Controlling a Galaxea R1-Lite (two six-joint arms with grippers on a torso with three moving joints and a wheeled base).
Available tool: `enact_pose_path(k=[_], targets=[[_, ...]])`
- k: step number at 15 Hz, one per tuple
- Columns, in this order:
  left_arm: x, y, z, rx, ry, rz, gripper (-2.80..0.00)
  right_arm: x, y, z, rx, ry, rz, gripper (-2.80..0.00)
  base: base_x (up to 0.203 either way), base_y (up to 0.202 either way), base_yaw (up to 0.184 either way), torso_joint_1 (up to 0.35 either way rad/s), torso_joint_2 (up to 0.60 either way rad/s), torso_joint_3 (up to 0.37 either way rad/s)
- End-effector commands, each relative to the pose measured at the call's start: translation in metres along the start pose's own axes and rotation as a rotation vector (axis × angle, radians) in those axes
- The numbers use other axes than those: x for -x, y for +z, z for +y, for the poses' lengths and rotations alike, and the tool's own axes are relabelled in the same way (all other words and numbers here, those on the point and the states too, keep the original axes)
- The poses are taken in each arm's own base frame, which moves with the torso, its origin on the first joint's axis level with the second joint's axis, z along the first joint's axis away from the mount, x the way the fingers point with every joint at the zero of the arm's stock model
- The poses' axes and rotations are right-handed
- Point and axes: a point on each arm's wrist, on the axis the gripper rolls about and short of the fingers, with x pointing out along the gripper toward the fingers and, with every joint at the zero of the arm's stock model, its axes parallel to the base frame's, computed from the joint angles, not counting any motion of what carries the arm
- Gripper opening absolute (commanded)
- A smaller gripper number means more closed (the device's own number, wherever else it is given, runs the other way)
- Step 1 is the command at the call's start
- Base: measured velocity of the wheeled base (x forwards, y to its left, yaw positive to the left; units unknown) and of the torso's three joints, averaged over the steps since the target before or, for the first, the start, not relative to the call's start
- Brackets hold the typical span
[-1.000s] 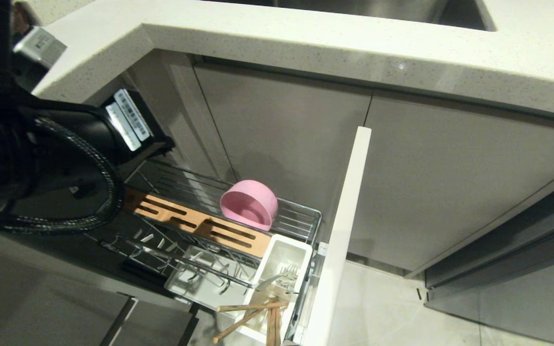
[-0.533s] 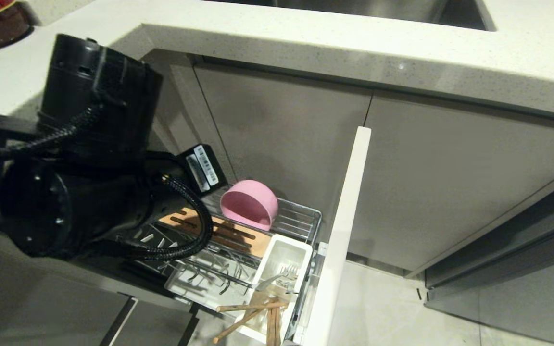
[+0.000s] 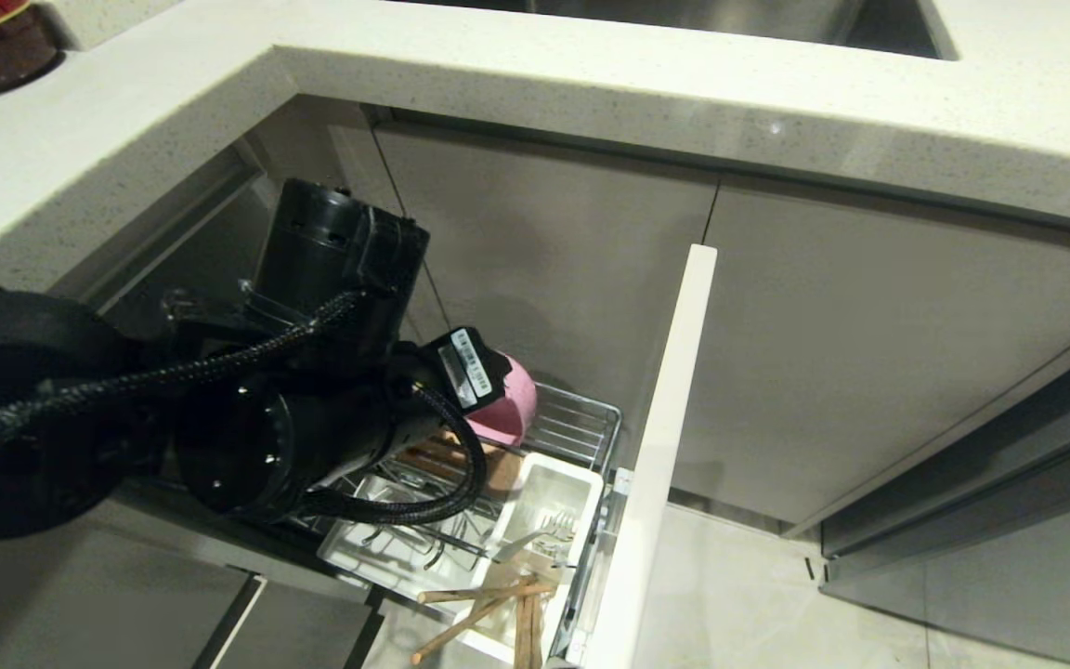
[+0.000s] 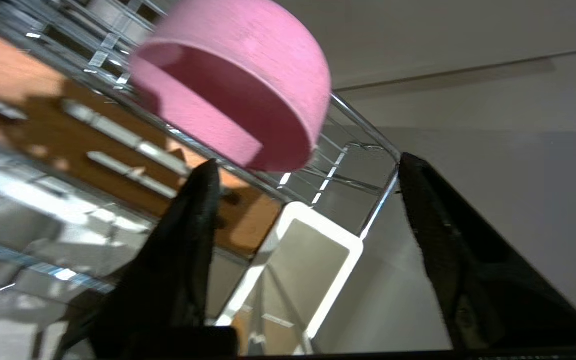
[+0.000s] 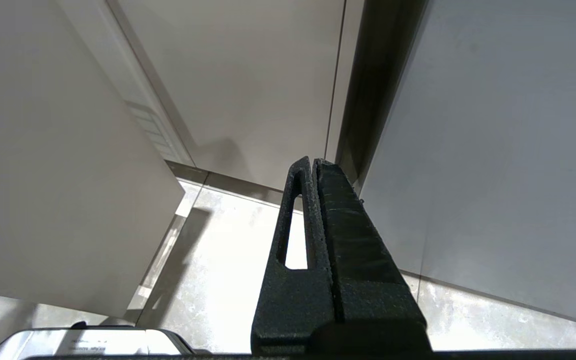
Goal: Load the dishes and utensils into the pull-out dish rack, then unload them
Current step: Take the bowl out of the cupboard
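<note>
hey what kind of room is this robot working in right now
Most likely a home kitchen. A speckled stone countertop runs over plain cabinet doors, and a pull-out dish rack below holds a pink bowl plus a utensil cup.

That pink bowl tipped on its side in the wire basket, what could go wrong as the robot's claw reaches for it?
The pink bowl leans on thin wires, so a finger of the open left gripper could nudge it and roll it away. The fingers might also snag the pull-out dish rack wires.
</note>
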Motion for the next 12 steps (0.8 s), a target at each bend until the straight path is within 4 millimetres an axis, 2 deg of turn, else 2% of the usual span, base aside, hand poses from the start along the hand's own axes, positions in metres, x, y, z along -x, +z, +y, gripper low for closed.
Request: enact_pose_path(k=[1,7,12], targets=[[-0.019,-0.010,0.001,0.001,-0.003,0.039,0.00,-0.001,-0.007,0.000,0.000,0.000,0.024,-2.80,0.000,0.000,0.000,0.000,0.00,0.000],[-0.061,-0.005,0.007,-0.005,-0.080,0.039,0.00,-0.001,-0.007,0.000,0.000,0.000,0.024,-2.80,0.000,0.000,0.000,0.000,0.00,0.000],[-0.075,0.005,0.017,-0.004,-0.176,0.055,0.00,-0.001,-0.007,0.000,0.000,0.000,0.024,-2.80,0.000,0.000,0.000,0.000,0.00,0.000]])
